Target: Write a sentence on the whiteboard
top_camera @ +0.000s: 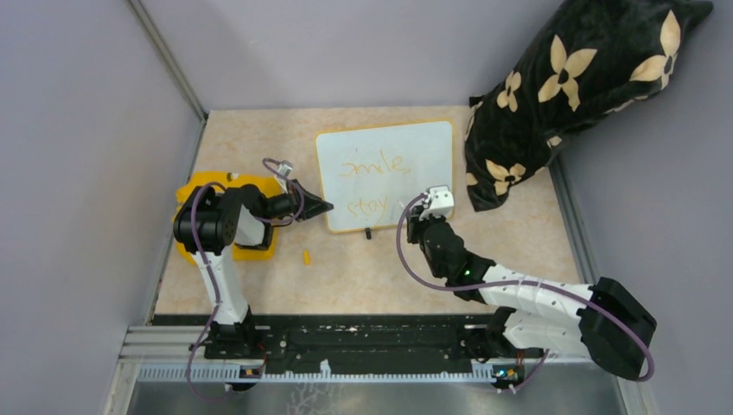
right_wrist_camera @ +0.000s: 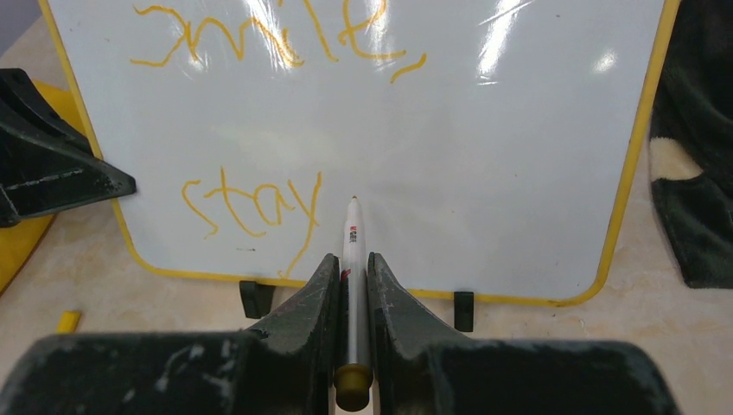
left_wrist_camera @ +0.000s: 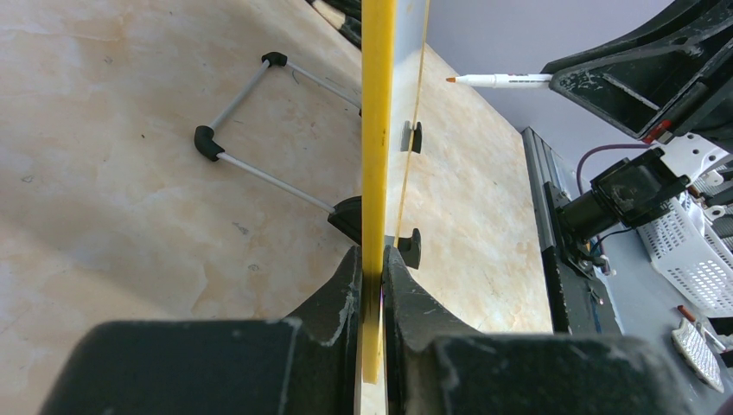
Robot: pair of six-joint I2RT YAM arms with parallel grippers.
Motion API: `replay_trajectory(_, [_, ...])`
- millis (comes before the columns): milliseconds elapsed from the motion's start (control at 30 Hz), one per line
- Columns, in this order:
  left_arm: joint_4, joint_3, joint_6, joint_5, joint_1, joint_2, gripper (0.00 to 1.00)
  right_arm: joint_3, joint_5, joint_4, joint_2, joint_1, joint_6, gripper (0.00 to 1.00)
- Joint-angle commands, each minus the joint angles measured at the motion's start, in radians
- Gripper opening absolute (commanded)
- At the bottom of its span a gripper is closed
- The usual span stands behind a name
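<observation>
Now left pincer [left_wrist_camera: 373, 257] clamps whiteboard [right_wrist_camera: 484, 173] edge, right pincer [right_wrist_camera: 353, 266] holds marker [right_wrist_camera: 351, 238] w/ tip nr sentence [right_wrist_camera: 251, 207].

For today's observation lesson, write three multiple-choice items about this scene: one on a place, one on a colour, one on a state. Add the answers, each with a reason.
1. Relative to the whiteboard, the black flowered cushion lies: A) to its left B) to its right C) in front of it
2. The sentence is written in: A) orange-yellow B) blue C) green
3. The right hand is: A) open and empty B) gripping the board's rim C) shut on a marker

Answers: 1 B, in the top view the cushion sits off the board's right edge. 2 A, both lines show orange-yellow strokes. 3 C, the marker's barrel is clamped in it, tip toward the board.
</observation>
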Motion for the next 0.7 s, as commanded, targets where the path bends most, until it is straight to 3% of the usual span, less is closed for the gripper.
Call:
replay_trajectory(0, [0.018,0.016,0.035,-0.024,-0.003,0.001,0.00,0.044,0.041,0.051,0.027,0.015,0.012,0.00])
replay_trajectory(433, [0.018,0.017,0.034,-0.024,-0.003,0.002,0.00,0.110,0.066,0.157,0.116,0.013,-0.011,0.00])
replay_trajectory(667, [0.018,0.018,0.033,-0.023,-0.003,0.003,0.00,0.147,0.055,0.132,0.162,-0.023,0.018,0.00])
